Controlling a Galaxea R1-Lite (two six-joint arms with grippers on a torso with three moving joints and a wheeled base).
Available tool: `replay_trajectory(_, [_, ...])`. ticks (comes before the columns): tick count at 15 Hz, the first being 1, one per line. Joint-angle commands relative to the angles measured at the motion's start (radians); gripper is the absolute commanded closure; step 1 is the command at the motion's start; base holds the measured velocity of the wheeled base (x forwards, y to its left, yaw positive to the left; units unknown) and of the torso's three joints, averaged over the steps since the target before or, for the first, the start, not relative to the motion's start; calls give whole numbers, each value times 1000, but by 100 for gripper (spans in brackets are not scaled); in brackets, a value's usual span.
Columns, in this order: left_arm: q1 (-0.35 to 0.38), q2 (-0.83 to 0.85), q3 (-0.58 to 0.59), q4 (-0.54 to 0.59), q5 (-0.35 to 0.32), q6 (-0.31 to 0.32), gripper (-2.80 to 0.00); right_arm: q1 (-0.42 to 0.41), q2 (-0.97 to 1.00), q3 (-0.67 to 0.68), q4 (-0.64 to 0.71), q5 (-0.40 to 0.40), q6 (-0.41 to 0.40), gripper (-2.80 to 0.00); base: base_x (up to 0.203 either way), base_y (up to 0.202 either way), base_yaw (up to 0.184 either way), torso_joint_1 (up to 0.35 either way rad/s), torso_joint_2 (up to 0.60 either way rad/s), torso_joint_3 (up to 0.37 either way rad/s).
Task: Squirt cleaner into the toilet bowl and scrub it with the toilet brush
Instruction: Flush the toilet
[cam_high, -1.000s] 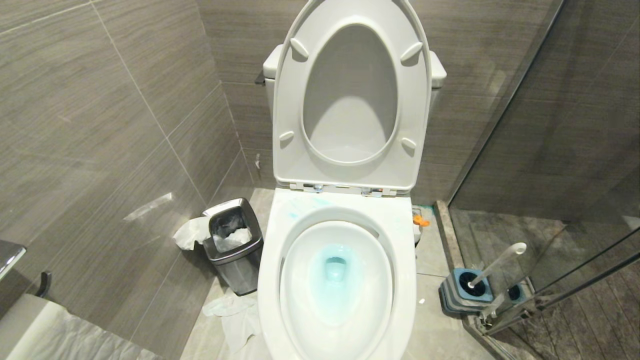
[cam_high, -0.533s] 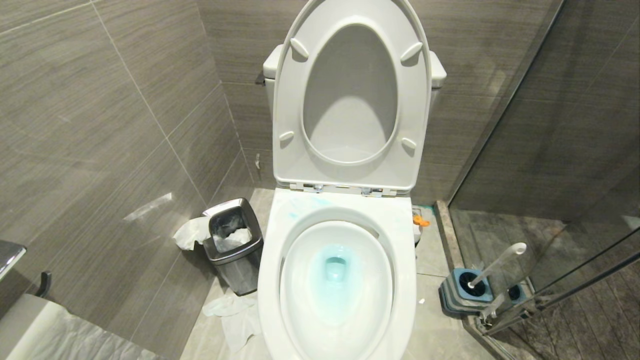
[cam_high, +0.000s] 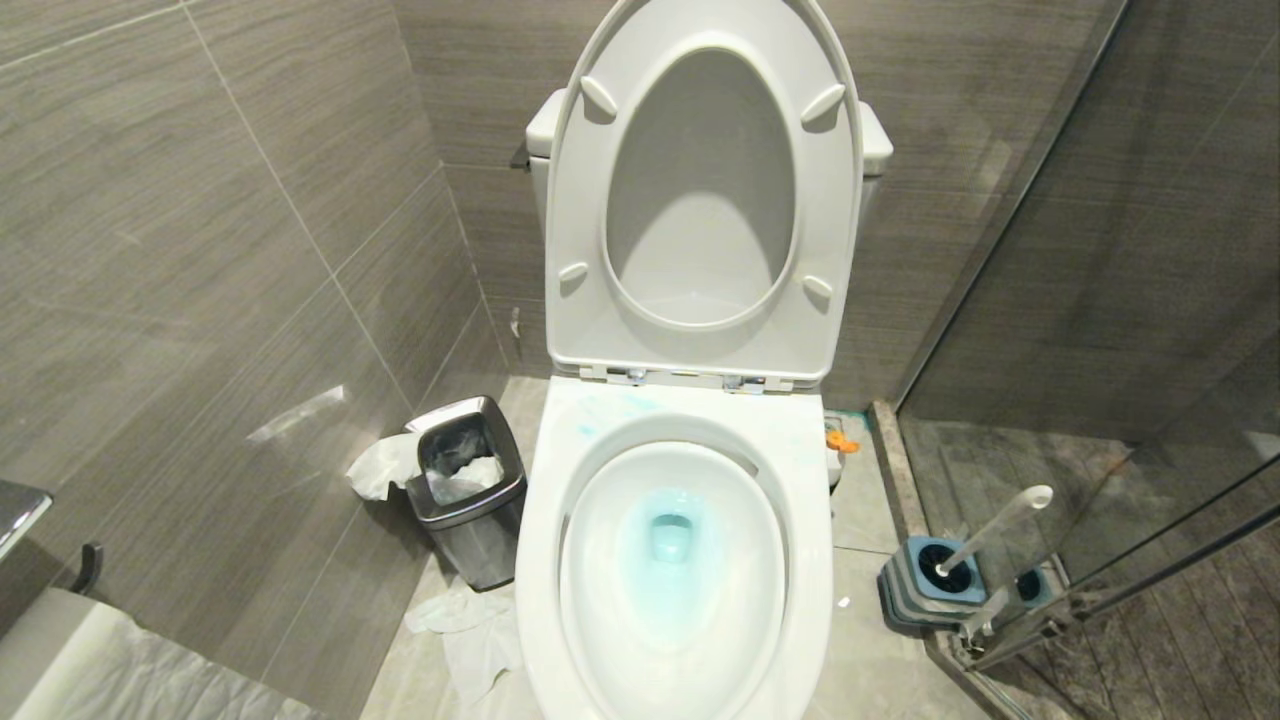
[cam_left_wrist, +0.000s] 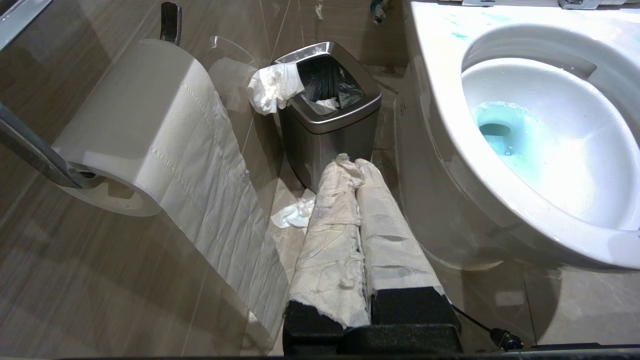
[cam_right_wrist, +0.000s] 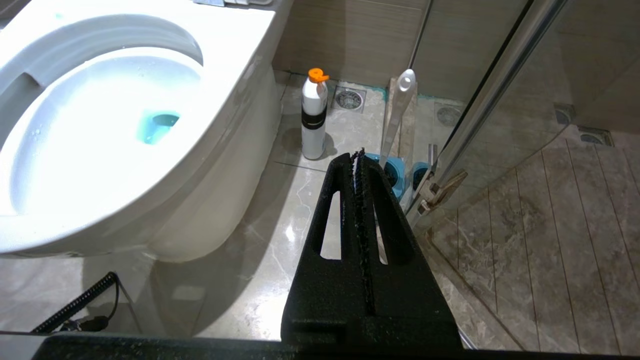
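The white toilet bowl (cam_high: 800, 470) stands in the middle with seat and lid raised. Turquoise cleaner (cam_high: 668, 540) tints its water and smears the back rim. The toilet brush (cam_high: 995, 527) leans in its blue-and-grey holder (cam_high: 930, 580) on the floor at the right, by the glass door. My left gripper (cam_left_wrist: 350, 162), its fingers wrapped in white paper, is shut and empty, low beside the bowl's (cam_left_wrist: 435, 75) left flank. My right gripper (cam_right_wrist: 356, 156) is shut and empty, low on the bowl's (cam_right_wrist: 235, 50) right, short of the brush (cam_right_wrist: 397, 115). Neither arm shows in the head view.
A white bottle with an orange cap (cam_right_wrist: 314, 117) stands on the floor between toilet and brush. A steel bin (cam_high: 470, 500) with paper sits left of the bowl, crumpled paper (cam_high: 470, 630) before it. A toilet roll (cam_left_wrist: 135, 125) hangs on the left wall. A glass shower door (cam_high: 1100, 300) closes the right.
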Motion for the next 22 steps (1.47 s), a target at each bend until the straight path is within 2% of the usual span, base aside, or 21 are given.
replay_trajectory(1, [0, 1, 2, 1, 0, 2, 0, 0, 2, 0, -1, -5, 9, 0, 0, 0, 0, 0, 0, 0])
replay_trajectory(4, [0, 1, 2, -1, -3, 12, 0, 0, 2, 0, -1, -5, 12, 0, 0, 0, 0, 0, 0, 0])
replay_trajectory(7, [0, 1, -2, -24, -25, 63, 0, 0, 2, 0, -1, -5, 12, 0, 0, 0, 0, 0, 0, 0])
replay_trajectory(13, [-3, 24, -228, 77, -132, 66, 0, 0, 2, 0, -1, -5, 12, 0, 0, 0, 0, 0, 0, 0])
replay_trajectory(18, [-6, 263, -446, 69, -146, 77, 0, 0, 2, 0, -1, -5, 12, 0, 0, 0, 0, 0, 0, 0])
replay_trajectory(20, [-9, 405, -549, 30, -169, 79, 0, 0, 2, 0, -1, -5, 12, 0, 0, 0, 0, 0, 0, 0])
replay_trajectory(22, [-11, 580, -632, -68, -184, 82, 0, -1, 2, 0, -1, -5, 12, 0, 0, 0, 0, 0, 0, 0])
